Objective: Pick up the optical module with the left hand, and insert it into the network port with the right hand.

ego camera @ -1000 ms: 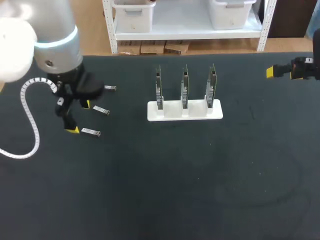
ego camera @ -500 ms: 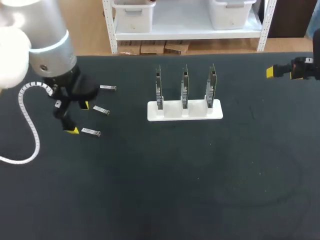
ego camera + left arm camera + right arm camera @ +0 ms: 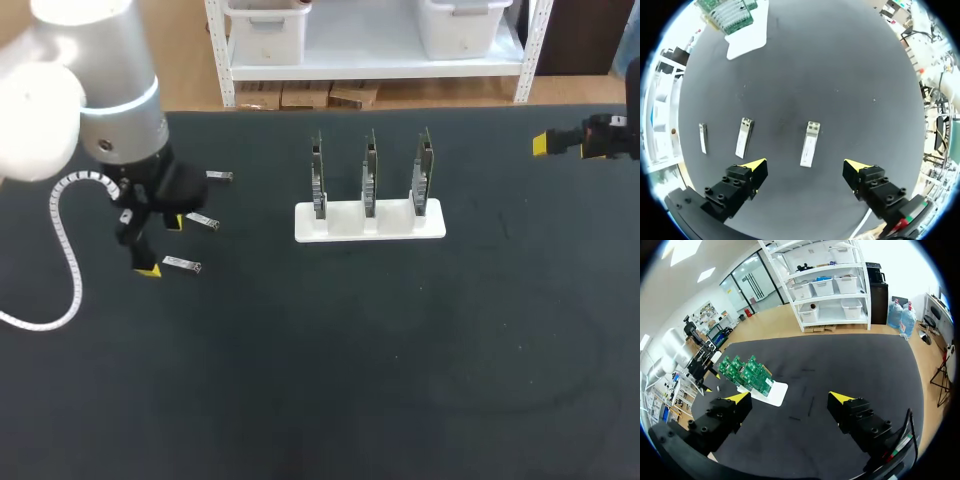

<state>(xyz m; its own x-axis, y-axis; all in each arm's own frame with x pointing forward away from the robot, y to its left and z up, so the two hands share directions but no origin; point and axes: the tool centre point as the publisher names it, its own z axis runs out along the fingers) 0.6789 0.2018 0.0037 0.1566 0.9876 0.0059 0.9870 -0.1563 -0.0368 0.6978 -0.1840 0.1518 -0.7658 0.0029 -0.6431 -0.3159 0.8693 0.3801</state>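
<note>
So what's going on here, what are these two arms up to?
The left claw hangs open over three small metal plugs lying on the table. The nearest plug lies just ahead of it, in line with the gap between its fingers, not yet gripped. The right claw is open and empty, off at the table's far right. The white stand holding green circuit boards sits in the middle, nothing near it.

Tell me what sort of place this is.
Likely a robotics lab bench for electronics assembly: a dark table, a white stand holding three upright green circuit boards, and three small metal optical modules lying by the open left gripper.
</note>
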